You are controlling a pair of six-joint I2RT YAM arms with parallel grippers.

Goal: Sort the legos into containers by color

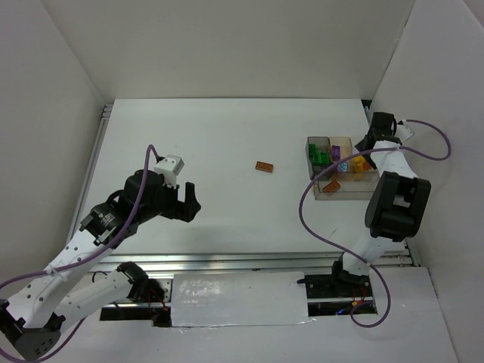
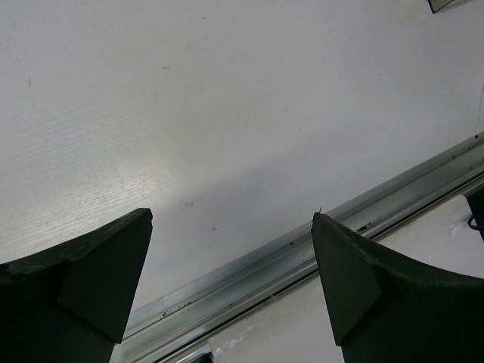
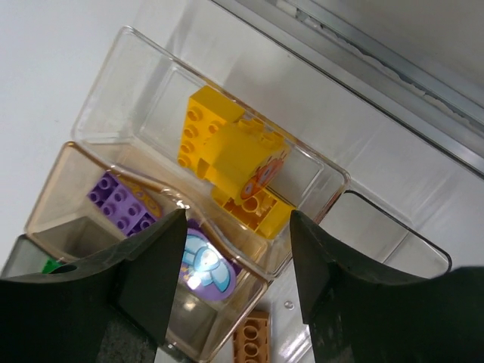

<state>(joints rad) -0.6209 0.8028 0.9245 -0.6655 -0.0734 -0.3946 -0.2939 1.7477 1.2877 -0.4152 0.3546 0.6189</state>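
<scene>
The containers are a clear compartmented tray (image 1: 318, 144) at the right of the table. It holds green legos (image 1: 321, 157), purple legos (image 3: 121, 204), a rounded purple piece (image 3: 206, 265), yellow legos (image 3: 227, 155) and one brown-orange lego (image 3: 252, 340). Another brown-orange lego (image 1: 264, 166) lies alone on the table's middle. My right gripper (image 3: 236, 219) is open and empty, hovering over the tray; it also shows in the top view (image 1: 364, 146). My left gripper (image 1: 189, 206) is open and empty above bare table at the left; in its wrist view (image 2: 231, 218) nothing lies between the fingers.
An aluminium rail (image 2: 302, 257) runs along the table's near edge, below the left gripper. A taped white panel (image 1: 238, 299) lies in front of it. White walls enclose the table. Purple cables (image 1: 310, 215) loop from both arms.
</scene>
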